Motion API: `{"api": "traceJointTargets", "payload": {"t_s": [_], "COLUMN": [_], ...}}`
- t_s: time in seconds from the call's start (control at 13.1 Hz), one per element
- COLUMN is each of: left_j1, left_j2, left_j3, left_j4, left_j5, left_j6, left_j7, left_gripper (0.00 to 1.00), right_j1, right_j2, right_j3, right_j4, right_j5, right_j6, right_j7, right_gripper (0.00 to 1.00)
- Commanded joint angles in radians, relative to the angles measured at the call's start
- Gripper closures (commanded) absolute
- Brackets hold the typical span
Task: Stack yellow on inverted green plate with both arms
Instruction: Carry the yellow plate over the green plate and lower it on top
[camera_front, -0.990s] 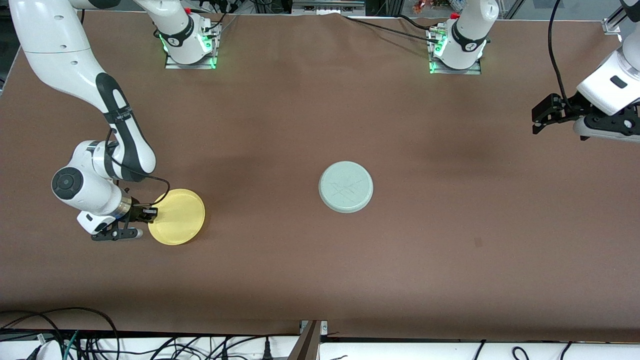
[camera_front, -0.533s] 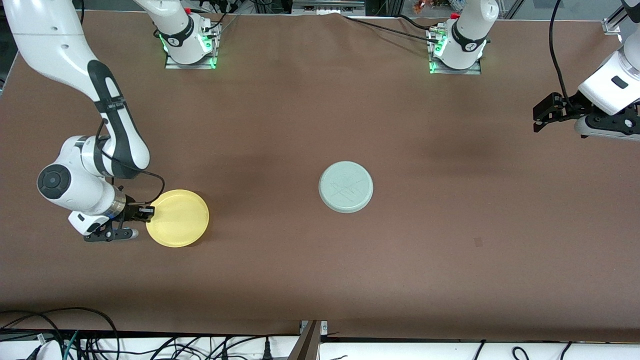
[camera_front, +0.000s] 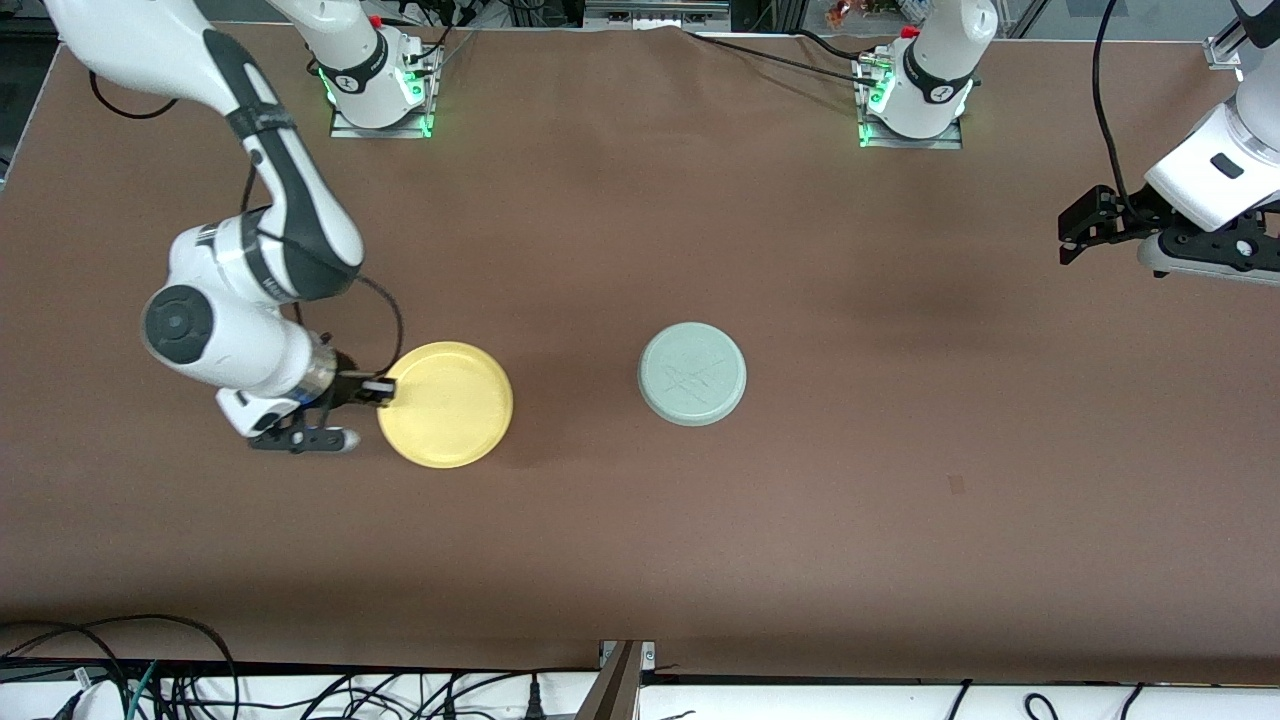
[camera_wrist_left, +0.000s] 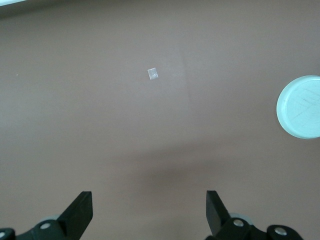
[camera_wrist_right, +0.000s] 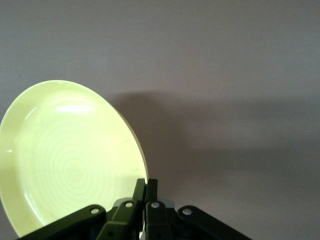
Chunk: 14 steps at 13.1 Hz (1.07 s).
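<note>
The yellow plate (camera_front: 447, 404) hangs in the air, rim up, held by its edge over the table toward the right arm's end. My right gripper (camera_front: 380, 390) is shut on that rim; in the right wrist view the fingers (camera_wrist_right: 146, 189) pinch the plate's edge (camera_wrist_right: 70, 155). The pale green plate (camera_front: 692, 373) lies upside down at the table's middle, its scratched underside up; it also shows in the left wrist view (camera_wrist_left: 301, 106). My left gripper (camera_front: 1078, 228) is open and empty, waiting in the air over the left arm's end of the table; its fingertips (camera_wrist_left: 82, 207) stand wide apart.
The brown table (camera_front: 640, 540) is bare around both plates. A small pale tape mark (camera_front: 956, 485) lies nearer the front camera than the green plate. The arm bases (camera_front: 378, 90) stand along the table's top edge. Cables run along the front edge.
My right gripper has lifted the yellow plate and carried it toward the green plate. The left arm has barely moved.
</note>
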<state>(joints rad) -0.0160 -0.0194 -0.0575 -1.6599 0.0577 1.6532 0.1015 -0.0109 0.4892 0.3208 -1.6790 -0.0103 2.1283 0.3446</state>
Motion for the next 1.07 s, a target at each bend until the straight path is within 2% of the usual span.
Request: {"api": "traceJointTargets", "payload": {"t_s": [0.0,0.08,0.15,0.38,0.61,0.84,0.99], "left_j1": [0.002,0.002,0.002,0.002,0.002,0.002,0.002], "left_j2": [-0.008,-0.007,-0.007,-0.007,-0.007,-0.007,-0.007], "left_j3": [-0.008,-0.008,-0.008,-0.008,-0.008,-0.010,-0.010], "left_j4": [-0.006,-0.006,-0.006,-0.006,-0.005,-0.004,-0.006], "left_j5": [-0.013,-0.013,-0.013,-0.013,-0.012,-0.012,-0.012], "left_j6": [-0.001,-0.001,-0.001,-0.003,-0.003,-0.003,-0.003], "left_j7": [0.012,0.012,0.012,0.018,0.018,0.018,0.017], "left_gripper": [0.00,0.00,0.00,0.00,0.00,0.00,0.00], "right_j1": [-0.006,0.014,0.050,0.233,0.334,0.486,0.566], "right_j2": [-0.015,-0.015,-0.015,0.000,0.031,0.077,0.098], "right_j3": [0.124,0.162,0.175,0.169,0.152,0.039,-0.050], "right_j4": [-0.059,-0.097,-0.129,-0.151,-0.194,-0.199,-0.177], "right_j5": [0.009,0.009,0.007,-0.010,-0.040,-0.091,-0.089], "right_j6": [0.034,0.094,0.157,0.258,0.375,0.465,0.495], "right_j7": [0.176,0.260,0.340,0.552,0.680,0.784,0.798], "right_gripper": [1.00,1.00,1.00,1.00,1.00,1.00,1.00]}}
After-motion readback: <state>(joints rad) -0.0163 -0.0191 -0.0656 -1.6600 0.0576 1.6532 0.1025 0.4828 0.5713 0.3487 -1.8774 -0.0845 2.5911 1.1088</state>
